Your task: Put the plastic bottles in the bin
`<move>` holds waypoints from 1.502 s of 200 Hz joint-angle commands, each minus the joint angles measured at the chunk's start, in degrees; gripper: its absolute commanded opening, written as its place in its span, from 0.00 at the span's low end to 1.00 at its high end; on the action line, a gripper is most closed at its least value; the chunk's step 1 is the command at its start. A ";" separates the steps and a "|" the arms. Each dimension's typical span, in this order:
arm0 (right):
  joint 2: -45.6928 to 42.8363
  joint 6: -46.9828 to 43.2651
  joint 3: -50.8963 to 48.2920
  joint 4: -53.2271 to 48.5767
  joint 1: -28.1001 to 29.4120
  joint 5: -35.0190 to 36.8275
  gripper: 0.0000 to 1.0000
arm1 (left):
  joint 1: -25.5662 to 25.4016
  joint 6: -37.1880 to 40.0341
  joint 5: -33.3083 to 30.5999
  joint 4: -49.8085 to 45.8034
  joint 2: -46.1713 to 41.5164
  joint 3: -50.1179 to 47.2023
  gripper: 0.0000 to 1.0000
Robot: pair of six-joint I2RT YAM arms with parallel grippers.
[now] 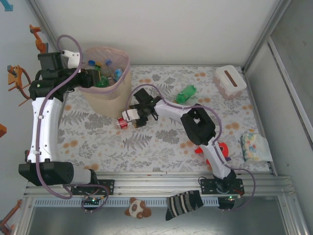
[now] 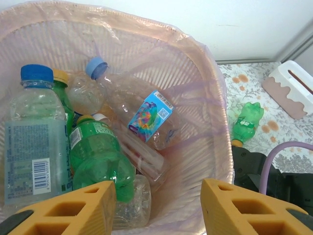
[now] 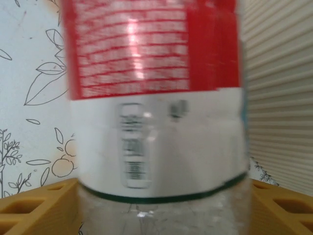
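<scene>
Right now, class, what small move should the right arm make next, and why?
Probably close the right gripper firmly on the red-labelled bottle. The bottle lies between its fingers, outside the bin, but a firm grip isn't evident yet.

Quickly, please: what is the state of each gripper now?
Left gripper: open, empty, over the bin.
Right gripper: jaws around the red-label bottle; firm grip cannot be told.

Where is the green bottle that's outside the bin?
Overhead, the green bottle lies on the table between the bin and the white box.
</scene>
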 commanded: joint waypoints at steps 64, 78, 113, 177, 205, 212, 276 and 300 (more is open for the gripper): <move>-5.56 1.68 -5.42 3.91 1.12 1.03 0.62 | -0.43 -0.74 3.25 -0.96 -2.75 -0.60 0.49; -8.41 1.89 -8.07 5.44 1.32 1.77 0.62 | -0.59 -0.89 4.38 -1.55 -3.05 -0.50 0.49; -17.49 1.89 -16.72 9.10 2.09 5.38 0.61 | -1.66 -0.74 7.89 -3.80 -3.73 -0.12 0.51; -37.41 -2.78 -29.73 13.04 4.02 16.36 0.61 | -8.01 1.56 11.78 -9.81 -3.34 2.76 0.60; -44.30 -8.08 -32.07 13.51 5.81 21.27 0.61 | -10.94 1.59 14.61 -10.80 -3.33 3.11 0.63; -46.01 -10.16 -32.63 13.69 6.26 22.06 0.61 | -11.73 1.69 14.92 -11.20 -3.37 3.20 0.64; -55.57 -25.32 -36.10 19.95 10.89 28.71 0.61 | -22.06 7.19 14.27 -19.15 -2.57 3.30 0.73; -57.68 -29.40 -37.18 21.84 12.37 29.69 0.61 | -25.02 9.53 13.40 -22.03 -2.32 3.13 0.75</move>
